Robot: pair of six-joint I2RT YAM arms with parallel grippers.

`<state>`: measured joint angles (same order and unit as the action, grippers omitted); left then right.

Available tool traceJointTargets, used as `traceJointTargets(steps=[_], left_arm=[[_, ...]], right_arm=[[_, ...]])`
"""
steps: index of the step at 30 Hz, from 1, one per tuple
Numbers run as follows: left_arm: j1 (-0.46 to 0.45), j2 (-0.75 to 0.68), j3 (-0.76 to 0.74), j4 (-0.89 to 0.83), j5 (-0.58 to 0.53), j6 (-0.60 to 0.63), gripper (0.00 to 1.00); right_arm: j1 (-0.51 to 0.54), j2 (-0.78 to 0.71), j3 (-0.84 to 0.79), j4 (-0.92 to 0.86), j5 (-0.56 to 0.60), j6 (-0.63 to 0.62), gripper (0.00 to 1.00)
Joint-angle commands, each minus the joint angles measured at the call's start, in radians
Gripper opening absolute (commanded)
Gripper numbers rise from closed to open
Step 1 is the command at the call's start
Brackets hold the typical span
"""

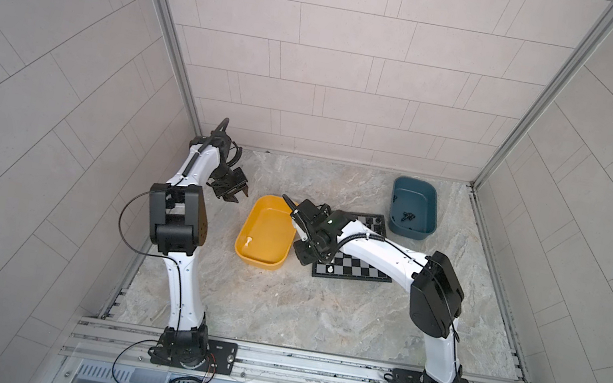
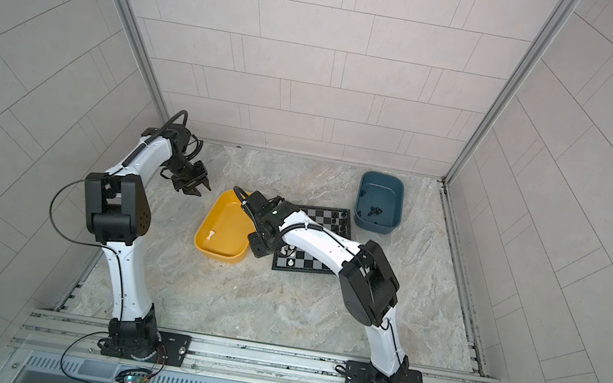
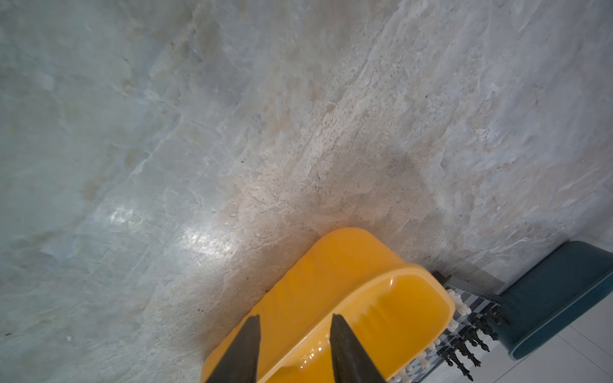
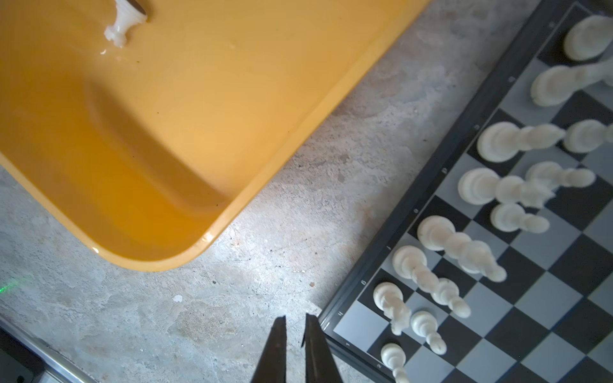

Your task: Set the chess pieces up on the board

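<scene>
Both top views look steeply down from high above the arm bases and take in the whole table, with the yellow tray mid-frame. The left wrist camera faces the table obliquely, near that tray. The right wrist camera hangs close over the tray's corner and the board. Both wrist views share these two.

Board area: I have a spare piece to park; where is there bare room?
Free: the wide table in front of the yellow tray and board; the narrow strip between them, under the right gripper. Crowded: the board's tray-side rows of white pieces.
</scene>
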<state>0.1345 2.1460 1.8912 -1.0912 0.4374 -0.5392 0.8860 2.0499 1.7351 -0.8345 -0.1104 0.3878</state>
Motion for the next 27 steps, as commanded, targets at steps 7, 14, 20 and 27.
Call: traceJointTargets(steps=[7, 14, 20, 27], left_arm=[[-0.075, 0.137, 0.135, -0.051, 0.084, -0.007, 0.42], [-0.096, 0.137, 0.129, -0.07, 0.142, 0.011, 0.42], [-0.097, 0.134, 0.116, -0.115, 0.157, 0.051, 0.42], [-0.098, 0.013, 0.066, -0.107, 0.132, 0.053, 0.42]], right_arm=[[0.03, 0.154, 0.149, -0.016, -0.028, -0.008, 0.15], [0.076, 0.234, 0.27, 0.015, -0.082, 0.046, 0.23], [0.129, 0.312, 0.396, 0.049, -0.129, 0.128, 0.29], [0.148, 0.226, 0.332, 0.087, -0.128, 0.114, 0.49]])
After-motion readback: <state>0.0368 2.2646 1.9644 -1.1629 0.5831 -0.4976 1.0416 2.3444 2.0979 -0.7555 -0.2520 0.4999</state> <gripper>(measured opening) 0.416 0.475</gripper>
